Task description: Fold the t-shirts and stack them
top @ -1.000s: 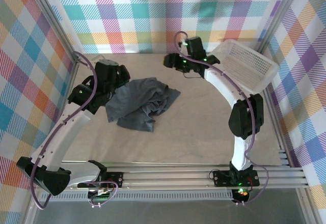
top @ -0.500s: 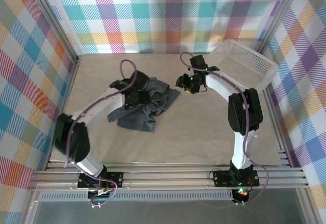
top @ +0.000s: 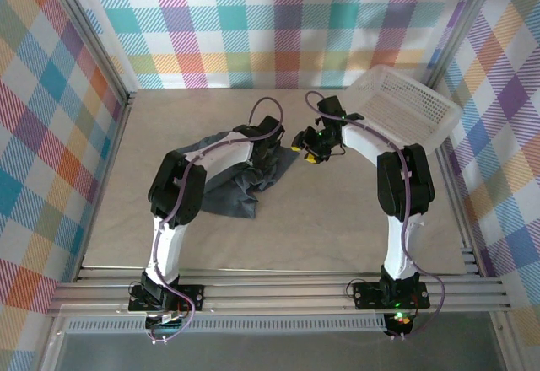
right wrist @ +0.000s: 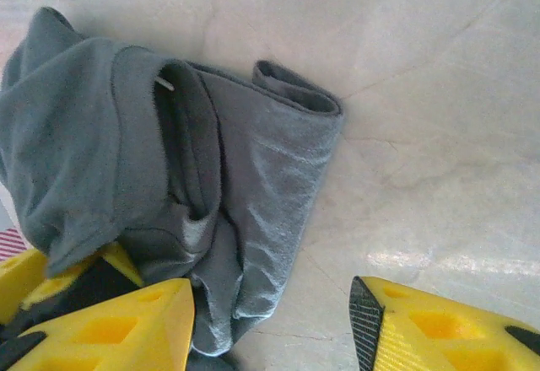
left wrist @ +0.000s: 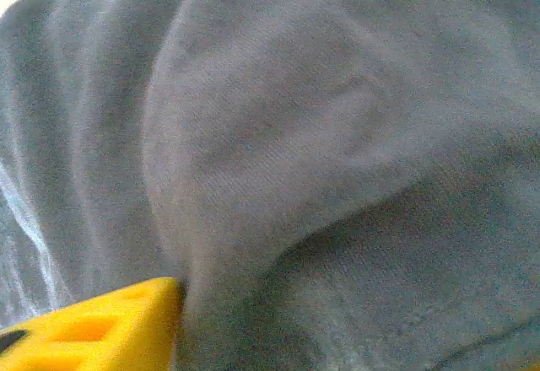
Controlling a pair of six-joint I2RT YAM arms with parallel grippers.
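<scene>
One dark blue-grey t-shirt [top: 226,187] lies crumpled on the table, left of centre. My left gripper [top: 272,140] reaches over it and presses into its right part. In the left wrist view the cloth [left wrist: 337,135] sits tight against one yellow finger [left wrist: 93,327], and the other finger is hidden. My right gripper [top: 306,149] hovers low at the shirt's right corner. Its fingers stand open [right wrist: 270,325], with the shirt's folded edge [right wrist: 253,219] lying between them, close to the left finger. A yellow finger of the left gripper [right wrist: 21,274] peeks out under the cloth.
A white lattice basket [top: 405,105] stands tilted at the back right corner. Bare beige table [top: 337,219] stretches in front of and to the right of the shirt. Plaid walls and metal frame posts close in the table.
The left arm has swung from the shirt's left side across to its right part. The right gripper has come forward and down to the shirt's right corner.
</scene>
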